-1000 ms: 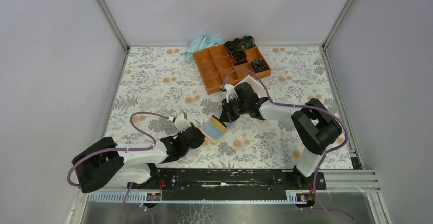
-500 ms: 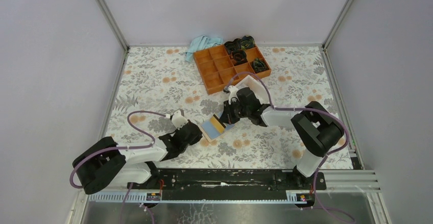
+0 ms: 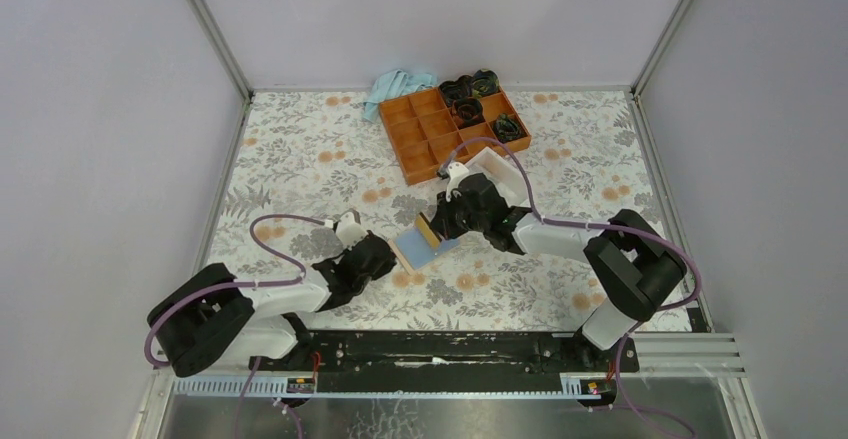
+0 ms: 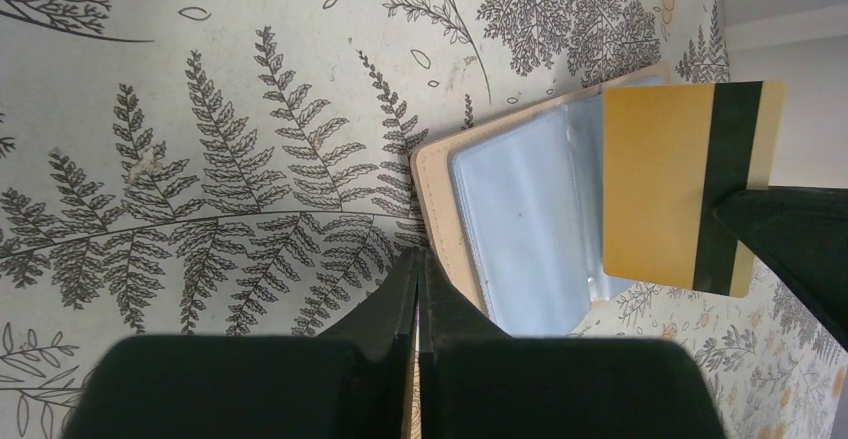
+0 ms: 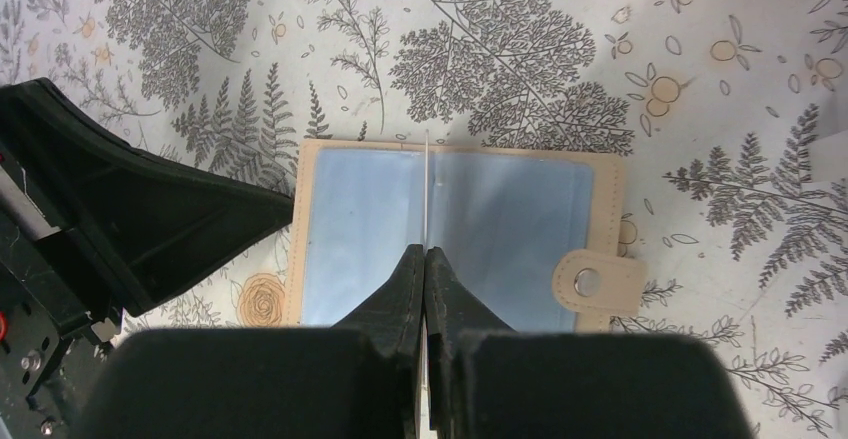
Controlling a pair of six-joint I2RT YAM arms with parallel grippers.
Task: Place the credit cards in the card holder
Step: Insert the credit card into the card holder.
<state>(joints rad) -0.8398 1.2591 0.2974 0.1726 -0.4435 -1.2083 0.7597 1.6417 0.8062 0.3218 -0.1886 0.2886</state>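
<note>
Pinching a gold card (image 4: 670,189) by its thin edge with the right gripper (image 5: 425,251), fingers all but together, and holding it upright over the middle fold of the open card holder (image 5: 500,214). Resting the left gripper (image 4: 418,259), fully closed, with its tips touching the holder's tan edge on the flowered table (image 3: 300,149). Leaving the orange tray (image 3: 430,134) well apart, at the far side.

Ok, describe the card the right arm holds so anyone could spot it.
On the floral cloth lies the open tan card holder. Over it, the right arm's jaws pinch a card: gold with a black stripe, unlike the pale blue sleeves below.
</note>
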